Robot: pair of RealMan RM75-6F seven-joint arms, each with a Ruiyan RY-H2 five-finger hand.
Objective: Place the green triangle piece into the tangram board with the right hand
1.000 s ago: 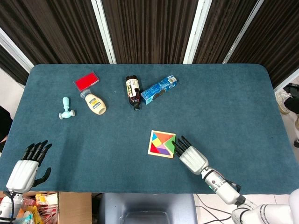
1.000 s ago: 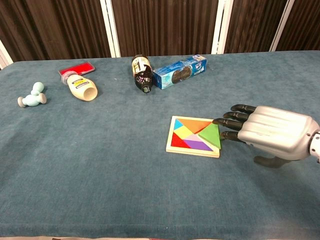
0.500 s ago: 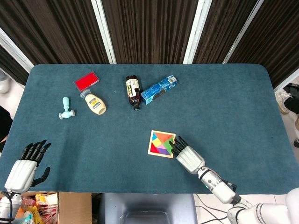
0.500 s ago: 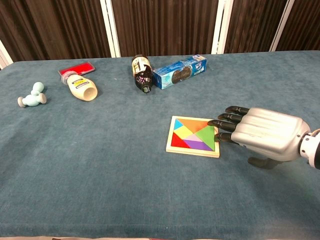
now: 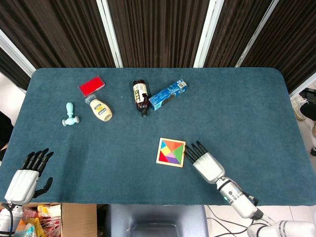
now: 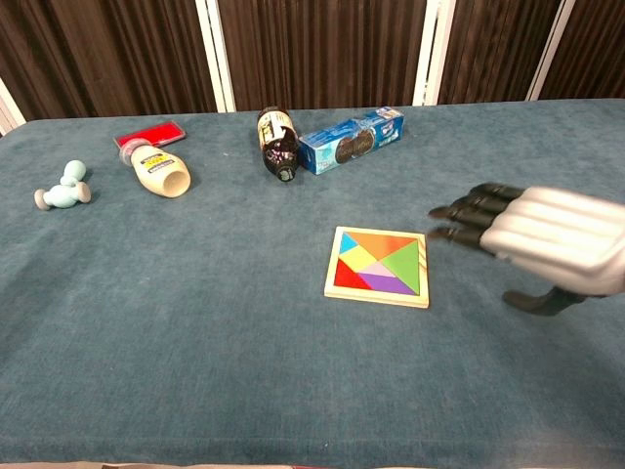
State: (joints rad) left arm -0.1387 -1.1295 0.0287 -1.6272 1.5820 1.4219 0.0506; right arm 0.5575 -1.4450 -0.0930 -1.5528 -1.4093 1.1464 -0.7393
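Observation:
The tangram board (image 5: 171,152) (image 6: 378,268) lies flat near the front middle of the table, wooden-framed and filled with coloured pieces. The green triangle piece (image 6: 404,264) (image 5: 178,153) sits flush in the board's right side. My right hand (image 5: 206,163) (image 6: 547,237) hovers just right of the board, fingers stretched out and apart, holding nothing and not touching the board. My left hand (image 5: 25,177) hovers over the table's front left corner, fingers spread and empty; only the head view shows it.
At the back stand a red box (image 5: 91,85), a cream bottle (image 5: 100,109), a pale blue toy (image 5: 70,114), a dark bottle (image 5: 140,96) and a blue carton (image 5: 167,95). A cardboard box (image 5: 47,219) sits below the front left edge.
The right hand pushed the green triangle flush into the board, then drew back to the right and lifted off. The left hand stayed put.

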